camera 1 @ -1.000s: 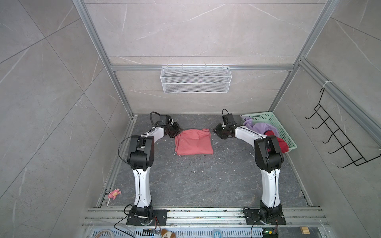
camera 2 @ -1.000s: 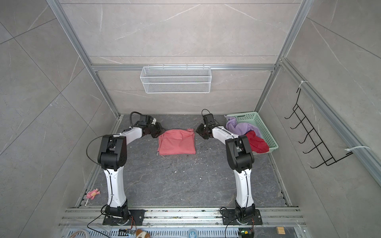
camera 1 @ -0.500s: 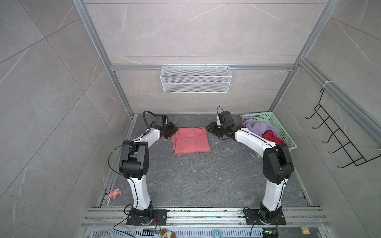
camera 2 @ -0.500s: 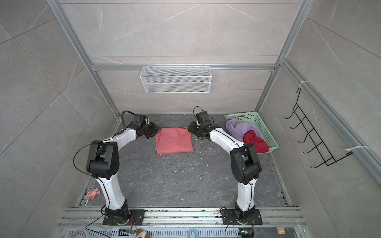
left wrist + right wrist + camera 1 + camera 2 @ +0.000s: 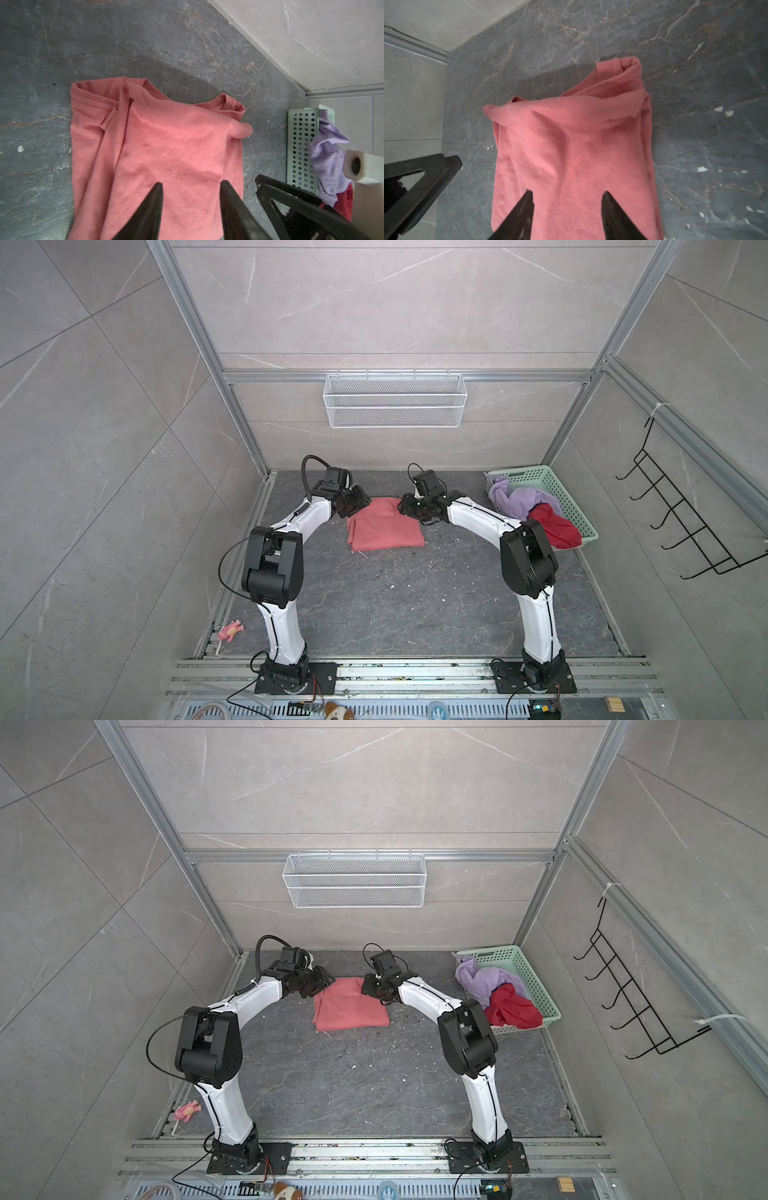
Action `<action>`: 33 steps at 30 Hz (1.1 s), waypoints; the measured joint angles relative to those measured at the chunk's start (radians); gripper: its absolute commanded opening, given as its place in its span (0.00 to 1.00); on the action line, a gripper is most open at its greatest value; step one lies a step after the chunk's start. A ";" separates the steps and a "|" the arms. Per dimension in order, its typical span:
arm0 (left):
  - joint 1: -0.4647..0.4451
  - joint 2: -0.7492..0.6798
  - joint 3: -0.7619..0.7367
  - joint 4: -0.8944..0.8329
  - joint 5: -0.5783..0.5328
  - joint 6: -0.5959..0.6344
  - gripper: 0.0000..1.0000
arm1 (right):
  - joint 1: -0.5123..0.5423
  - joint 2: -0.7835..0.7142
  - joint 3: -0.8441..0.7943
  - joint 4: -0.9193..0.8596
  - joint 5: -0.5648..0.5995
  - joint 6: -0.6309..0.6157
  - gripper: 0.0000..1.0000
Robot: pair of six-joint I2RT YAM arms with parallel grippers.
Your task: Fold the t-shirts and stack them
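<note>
The right gripper [image 5: 406, 506] has slid inward over the far right corner of the folded salmon-pink t-shirt [image 5: 386, 529]. The left gripper [image 5: 357, 502] hangs at the shirt's far left corner. Both pairs of jaws are spread just above the cloth, pinching none of it. The shirt lies flat on the tabletop [image 5: 415, 605] between the arms. A lilac t-shirt [image 5: 519, 501] and a deep-red t-shirt [image 5: 555, 527] sit crumpled in the green basket [image 5: 571, 510] at right.
</note>
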 measured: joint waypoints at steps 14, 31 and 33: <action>0.010 0.154 0.117 -0.037 0.002 0.111 0.51 | 0.004 0.100 0.095 0.018 0.007 -0.029 0.59; -0.002 0.202 0.023 0.052 -0.023 0.066 0.44 | 0.011 0.209 0.131 -0.055 0.087 -0.023 0.57; -0.029 0.182 -0.020 0.084 -0.023 0.061 0.44 | 0.012 0.151 0.039 -0.039 0.095 -0.026 0.57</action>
